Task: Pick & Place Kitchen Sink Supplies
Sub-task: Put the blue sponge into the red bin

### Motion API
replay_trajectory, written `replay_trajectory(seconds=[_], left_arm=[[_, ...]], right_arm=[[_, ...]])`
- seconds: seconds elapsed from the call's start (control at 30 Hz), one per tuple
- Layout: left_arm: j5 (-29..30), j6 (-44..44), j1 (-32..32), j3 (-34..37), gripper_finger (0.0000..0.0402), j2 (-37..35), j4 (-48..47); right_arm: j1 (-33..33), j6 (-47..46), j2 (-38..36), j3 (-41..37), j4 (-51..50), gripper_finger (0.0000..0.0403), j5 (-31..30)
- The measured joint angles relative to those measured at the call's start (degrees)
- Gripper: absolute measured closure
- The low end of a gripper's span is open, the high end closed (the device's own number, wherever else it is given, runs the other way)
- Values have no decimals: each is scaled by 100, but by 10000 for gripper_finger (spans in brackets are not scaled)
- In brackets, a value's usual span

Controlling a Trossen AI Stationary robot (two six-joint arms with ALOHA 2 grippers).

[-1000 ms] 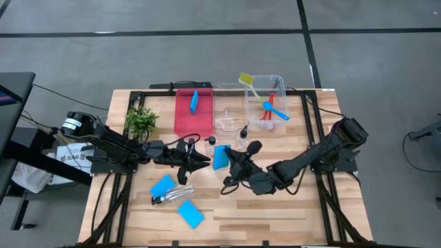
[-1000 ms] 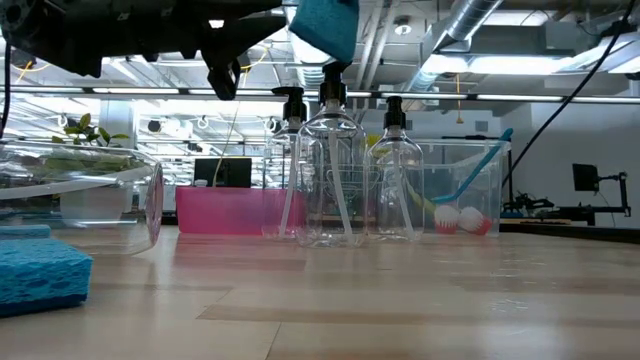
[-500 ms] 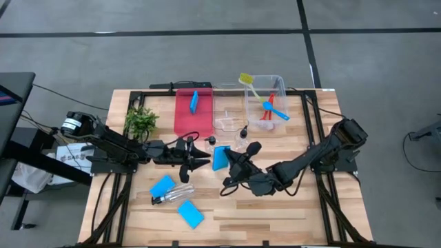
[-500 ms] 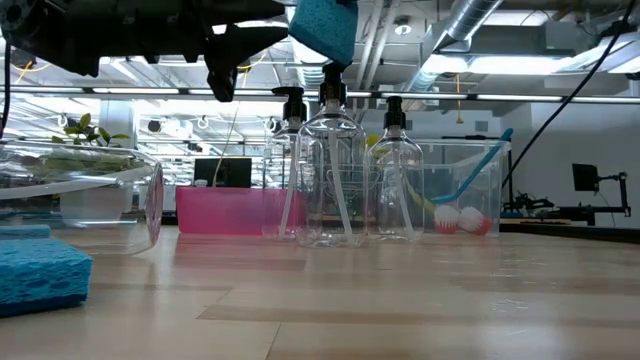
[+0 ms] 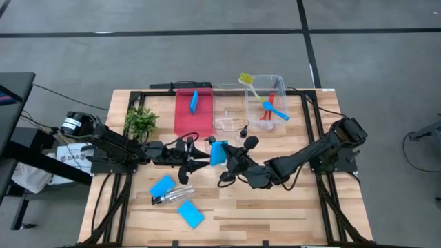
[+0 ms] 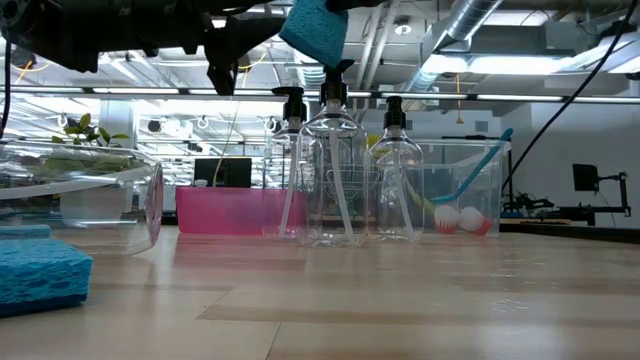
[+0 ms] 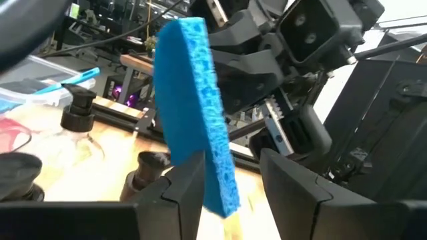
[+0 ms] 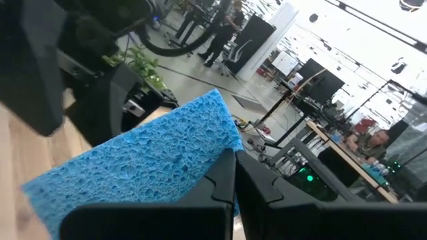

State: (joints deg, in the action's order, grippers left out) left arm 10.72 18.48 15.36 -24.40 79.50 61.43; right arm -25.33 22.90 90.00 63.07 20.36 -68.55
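Note:
A bright-blue sponge stands on edge in the air over the table's middle, above the pump tops of three upright clear bottles. My right gripper is shut on it, reaching in from the right. My left gripper faces it from the left, open. Its two fingers stand on either side of the sponge's lower end. Two more sponges and a fallen bottle lie on the near left of the table. My right gripper pinches one end of the sponge between its two fingers. The fingers lie level and come from the table's right. The sponge stands on edge, lifted clear of the table and bottles. My left gripper: I cannot tell whether one finger touches the sponge; a gap shows at the other.
A red tray with a sponge sits at the back. Beside it are a clear bin and a second bin holding brushes. A green plant stands at the far left.
My right gripper has carried the sponge a little toward the table's left, closer between my left gripper's fingers. The sponge has tipped slightly and stays lifted clear.

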Motion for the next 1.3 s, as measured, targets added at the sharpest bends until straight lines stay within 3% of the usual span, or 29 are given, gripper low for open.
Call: replay_trajectory(seconds=[0.83,1.3], left_arm=[[119,-24,-3,-36,257,13,-123],[175,-216,-3,-29,257,13,-140]], right_arm=[[-83,305,0,0,423,403,129],[333,313,0,0,599,403,467]])
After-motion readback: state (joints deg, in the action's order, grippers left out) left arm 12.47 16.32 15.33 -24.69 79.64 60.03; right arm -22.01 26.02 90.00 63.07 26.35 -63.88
